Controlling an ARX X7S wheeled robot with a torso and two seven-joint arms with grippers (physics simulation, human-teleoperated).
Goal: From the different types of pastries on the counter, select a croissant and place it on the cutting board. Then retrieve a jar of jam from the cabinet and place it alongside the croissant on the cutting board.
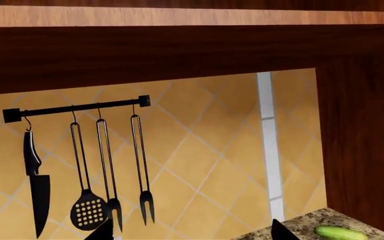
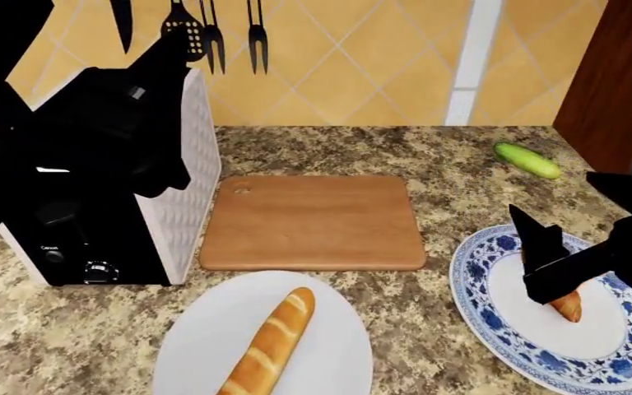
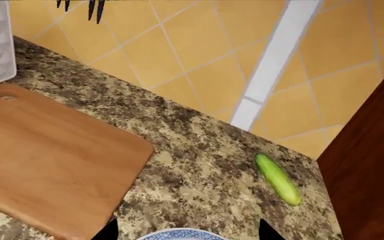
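The croissant (image 2: 566, 309) lies on a blue-patterned plate (image 2: 513, 346) at the right of the granite counter (image 2: 437, 164). My right gripper (image 2: 550, 267) hangs just above the croissant and hides most of it. Its jaws are open and wide apart in the right wrist view (image 3: 188, 234), with nothing between them. The cutting board (image 2: 310, 222) lies bare in the middle and also shows in the right wrist view (image 3: 38, 160). The baguette (image 2: 272, 341) lies on a white plate (image 2: 327, 329) in front. My left gripper (image 1: 192, 235) is raised, open and empty, and faces the tiled wall. The jar of jam is out of view.
A white and black appliance (image 2: 129, 222) stands left of the board, partly behind my left arm. A cucumber (image 2: 527, 160) lies at the back right beside a dark wood panel (image 2: 624, 82). A wood cabinet (image 1: 178, 50) hangs above a rail of utensils (image 1: 78, 110).
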